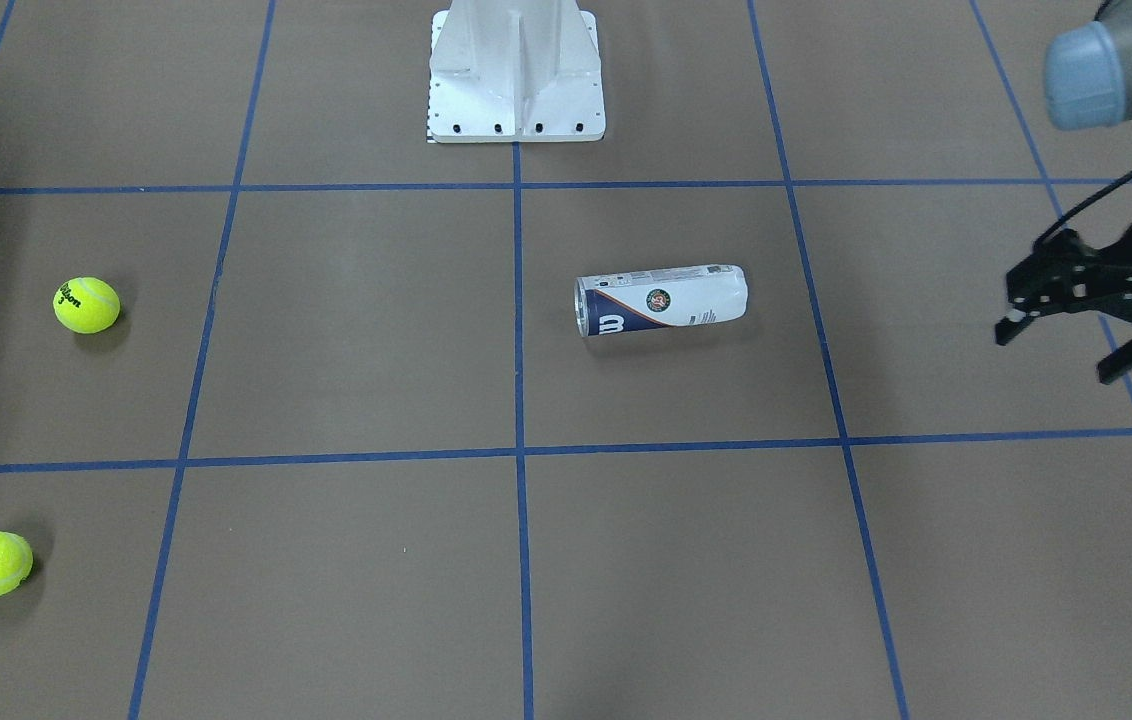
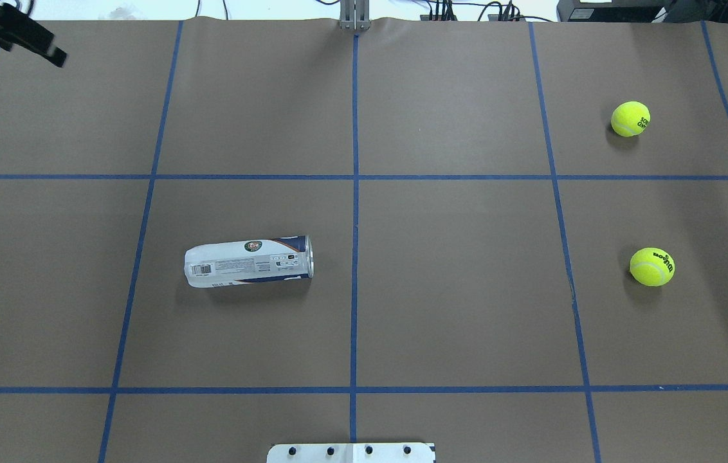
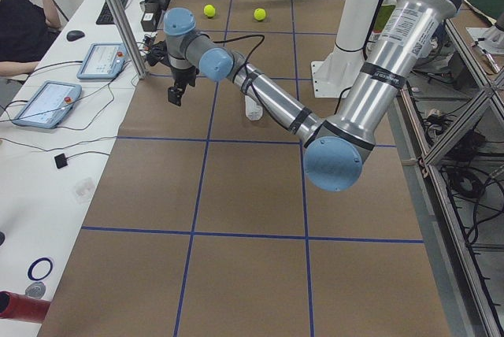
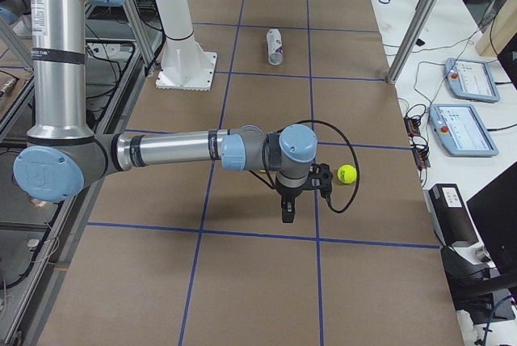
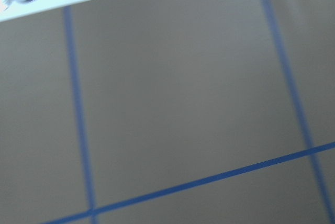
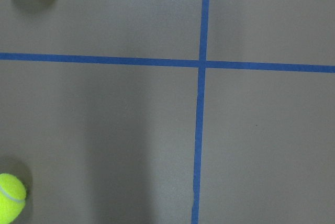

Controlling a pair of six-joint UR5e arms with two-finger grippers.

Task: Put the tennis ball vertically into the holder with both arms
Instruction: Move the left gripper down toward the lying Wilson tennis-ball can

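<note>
Table: the table (image 2: 467, 289) is covered with brown paper and divided by blue tape lines (image 2: 354, 193); the white pedestal base (image 1: 516, 90) stands at the robot's edge.
Holder: the holder (image 2: 248, 261) lies on its side in the robot's left half of the table, with its metal-rimmed mouth turned toward the centre line. Nothing touches it.
Balls: the far tennis ball (image 2: 630, 119) and the near tennis ball (image 2: 652, 266) both rest on the paper in the robot's right half, well apart from the holder.
Left gripper: the left gripper (image 1: 1056, 350) hangs over the far left part of the table, well apart from the holder, with its fingers apart and nothing between them.
Right gripper: the right gripper (image 4: 287, 210) points down near one of the balls. Its fingers are apart.
Done: in our judgement nothing yet, because the holder is not upright and no ball is gripped.
Left to do: we think one arm must take the holder and bring it upright with the mouth up, and the other arm must pick up a ball and lower it in from above.
</note>
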